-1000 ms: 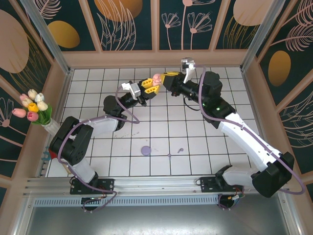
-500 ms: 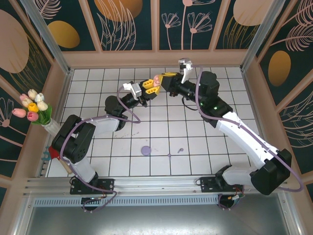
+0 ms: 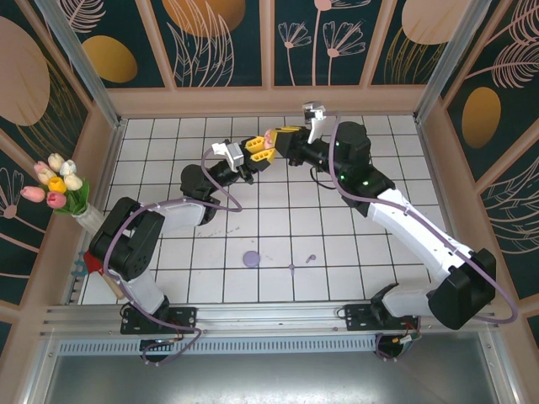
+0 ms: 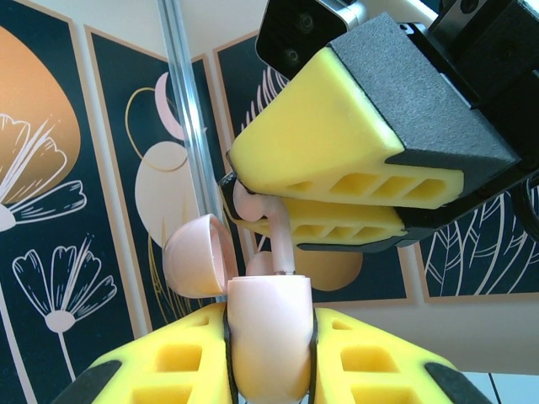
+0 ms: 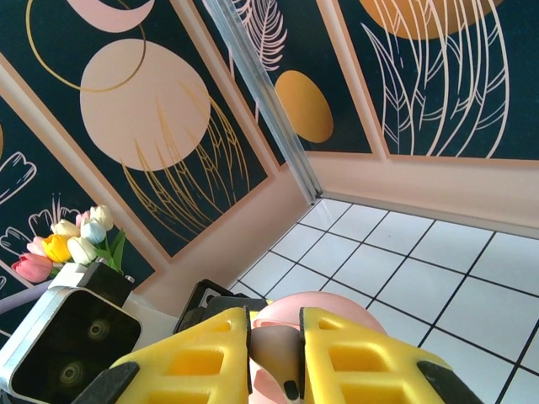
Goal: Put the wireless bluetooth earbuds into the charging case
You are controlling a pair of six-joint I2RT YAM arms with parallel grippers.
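The main risk is a missed socket. The earbud (image 4: 280, 240) hangs stem-down just above the mouth of the charging case (image 4: 268, 311), near the centre of the left wrist view. If the stem is off line it may catch on the rim and swivel between the soft pads. A hard push could also twist the case in its grip or knock the open lid (image 4: 195, 257), which stands at the case's left, and a slip would drop the earbud to the tiles.

The right gripper (image 4: 253, 195) pinches the earbud by its head. The left gripper (image 4: 269, 370) is clamped on the case body at the bottom of the frame (both meet in mid-air at upper centre in the top view).

The earbud is pale pink and glossy, with a rounded head, a slim stem and a dark tip.
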